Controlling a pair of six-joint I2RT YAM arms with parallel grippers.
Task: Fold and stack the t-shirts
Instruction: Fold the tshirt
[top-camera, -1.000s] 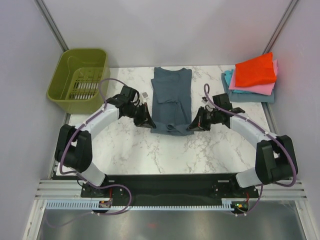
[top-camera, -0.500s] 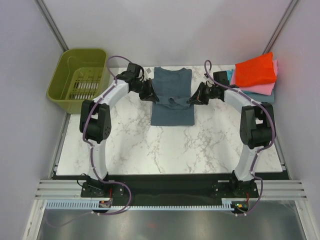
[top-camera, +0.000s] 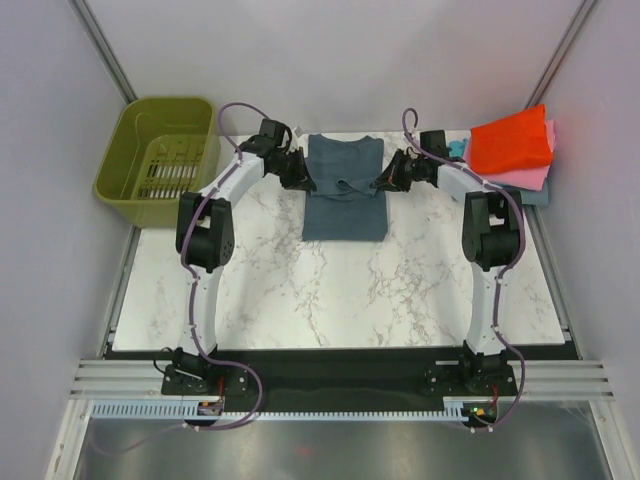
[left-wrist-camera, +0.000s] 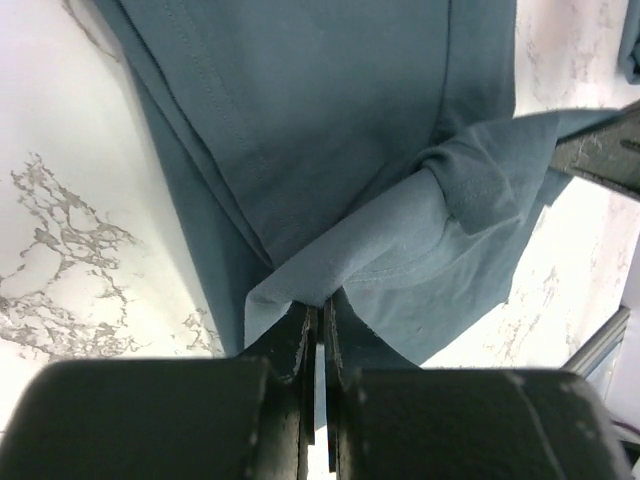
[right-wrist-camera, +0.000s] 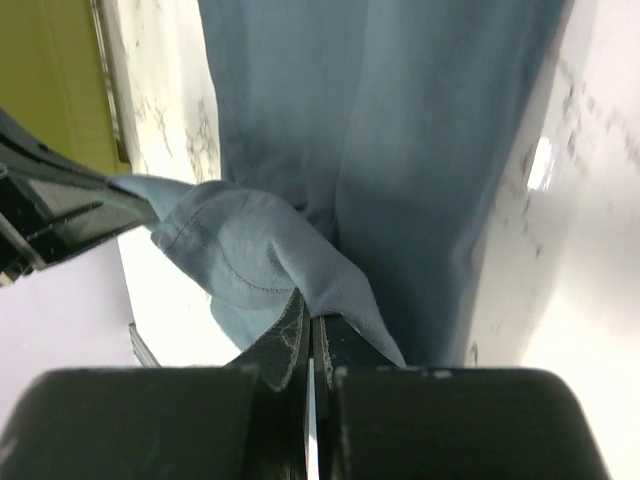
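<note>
left claw (left-wrist-camera: 318, 318), right claw (right-wrist-camera: 308, 328) pinching slate t-shirt (top-camera: 345, 215), tips seemingly buried in it

I see white shells, black joints and purple cables (top-camera: 224, 112) on my left arm (top-camera: 205, 215) and right arm (top-camera: 492, 230), with left tool (left-wrist-camera: 318, 312) and right tool (right-wrist-camera: 308, 325) black.

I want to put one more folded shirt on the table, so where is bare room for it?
The marble table is bare from the slate blue-grey t-shirt to its near edge. The far side is crowded: olive-green basket, left hand and right hand gripping that shirt, folded t-shirt stack.
</note>
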